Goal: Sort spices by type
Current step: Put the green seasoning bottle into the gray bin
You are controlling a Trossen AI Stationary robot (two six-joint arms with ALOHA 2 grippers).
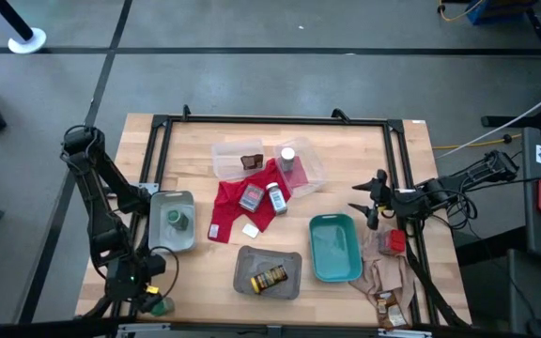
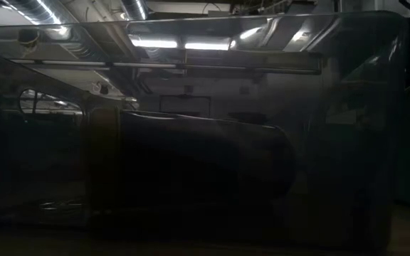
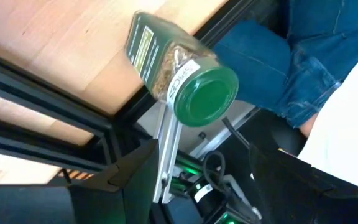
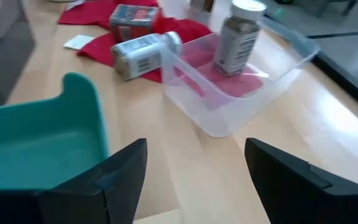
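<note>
L gripper [image 1: 148, 299] sits at the table's near-left corner, over the edge; its fingers are part open. Just ahead of it in the L wrist view a green-lid jar [image 3: 182, 70] stands upright near the table edge [image 3: 73, 56], with a person's jeans [image 3: 291, 56] beyond; in the high view the same jar shows as a green spot by the gripper. R gripper [image 1: 369, 202] hangs over the table's right side, near the teal tray [image 1: 334, 246], fingers spread wide w/ nothing between them; in the R wrist view the fingers [image 4: 110, 180] frame bare wood, w/ the teal tray's rim to one side. Another green-lid jar [image 1: 177, 221] is in the grey tray [image 1: 170, 201] on the left. Yellow-label jar [image 1: 270, 278] lies on its side in a 2nd grey tray [image 1: 267, 254] at near centre. A white-cap bottle [image 4: 238, 36] stands upright in the clear tray [image 4: 229, 118] at the far centre; a brown packet [image 1: 251, 161] is in a separate clear tray to its left. On the red cloth [image 1: 225, 211] lie a red tin [image 1: 252, 195] and a 2nd white-cap bottle [image 1: 276, 198], on its side. Another red tin [image 1: 393, 242] rests on the beige cloth [image 1: 383, 272] at right, and a brown packet [image 1: 390, 308] lies near the near-right corner. Low view is blocked by a dark translucent wall close to the lens; nothing of the task can be made out there.
</note>
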